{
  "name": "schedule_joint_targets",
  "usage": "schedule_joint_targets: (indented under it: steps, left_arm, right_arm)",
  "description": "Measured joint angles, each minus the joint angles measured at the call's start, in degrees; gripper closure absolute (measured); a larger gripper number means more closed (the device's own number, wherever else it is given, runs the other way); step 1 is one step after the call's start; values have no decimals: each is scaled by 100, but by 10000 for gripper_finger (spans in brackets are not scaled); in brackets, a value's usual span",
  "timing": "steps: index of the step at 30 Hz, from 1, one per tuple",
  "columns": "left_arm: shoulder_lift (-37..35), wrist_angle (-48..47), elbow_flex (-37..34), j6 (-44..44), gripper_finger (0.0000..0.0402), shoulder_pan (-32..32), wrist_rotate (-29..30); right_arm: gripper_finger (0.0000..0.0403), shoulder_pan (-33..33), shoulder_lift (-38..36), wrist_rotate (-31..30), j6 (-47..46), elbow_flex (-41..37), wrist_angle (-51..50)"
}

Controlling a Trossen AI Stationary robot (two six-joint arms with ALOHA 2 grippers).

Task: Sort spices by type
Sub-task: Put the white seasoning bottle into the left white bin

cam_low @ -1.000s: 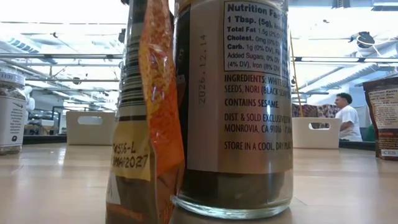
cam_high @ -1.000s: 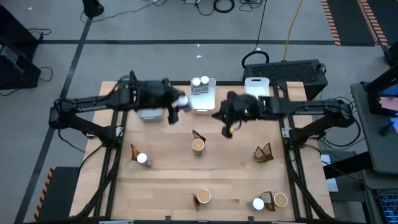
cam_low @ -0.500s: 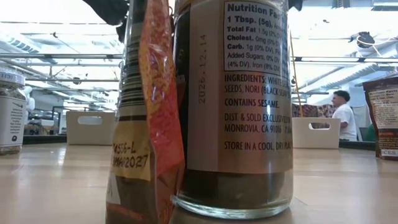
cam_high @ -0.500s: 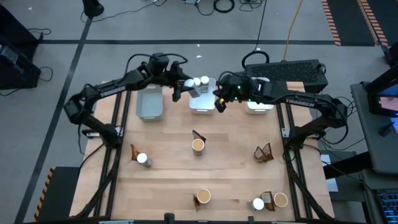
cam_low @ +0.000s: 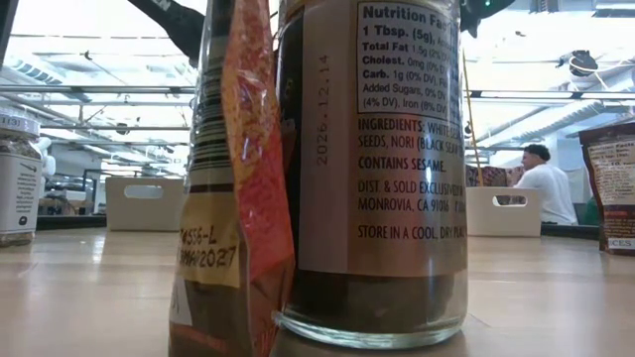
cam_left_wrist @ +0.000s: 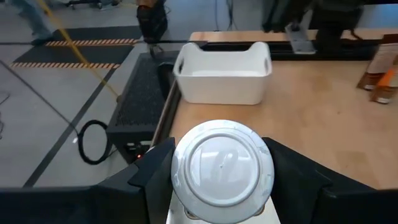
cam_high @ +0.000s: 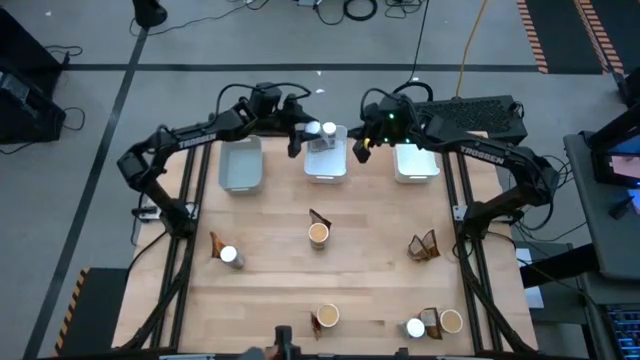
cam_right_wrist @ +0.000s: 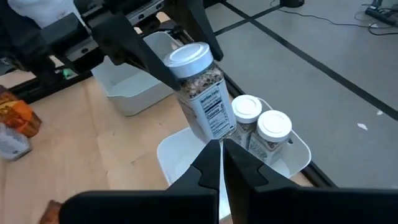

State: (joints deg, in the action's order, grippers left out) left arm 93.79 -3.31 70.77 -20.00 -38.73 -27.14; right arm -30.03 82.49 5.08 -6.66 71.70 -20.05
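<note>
My left gripper (cam_high: 300,136) is shut on a white-capped spice jar (cam_right_wrist: 202,93) and hangs over the middle white tray (cam_high: 326,172). Two more white-capped jars (cam_right_wrist: 247,109) (cam_right_wrist: 273,126) stand in that tray's far end. My right gripper (cam_right_wrist: 221,155) is shut and empty, just right of the middle tray (cam_right_wrist: 171,152). On the table stand other jars, tan-topped tubs and dark pouches: a tub with a pouch (cam_high: 318,231), a jar with a pouch (cam_high: 224,253), and a pair of pouches. My left gripper pinches the jar's top end between its two fingers (cam_right_wrist: 146,59), one on each side just under the white cap (cam_left_wrist: 222,171). The fingers come level from the table's left. The jar is lifted clear over the tray, almost upright, tipped slightly.
A grey tray (cam_high: 240,165) sits left of the middle one and a white tray (cam_high: 415,162) right of it, all along the far edge. A tub and pouch (cam_high: 324,317) and a jar, pouch and tub (cam_high: 430,323) stand near the front edge. A person (cam_low: 541,183) stands in the room behind.
My left gripper has carried the jar toward the far edge and a little right, from beside the grey tray to over the middle tray. My right gripper, shut, has moved from the table's middle toward the far edge, to the middle tray's right side.
</note>
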Motion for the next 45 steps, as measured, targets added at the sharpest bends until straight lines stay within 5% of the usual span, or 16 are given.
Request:
schedule_joint_targets:
  steps: [12, 22, 45]
  left_arm:
    - [476, -365, 17, -52, 189, -58, 7]
    - [743, -843, 21, -1218, 189, -69, 120]
    - [1138, -505, 21, -1518, 189, -67, 367]
  right_arm:
    - [403, -231, -4, 282, 284, 0, 8]
    - [403, -226, -4, 429, 306, 0, -6]
    - [403, -222, -4, 584, 291, 0, -23]
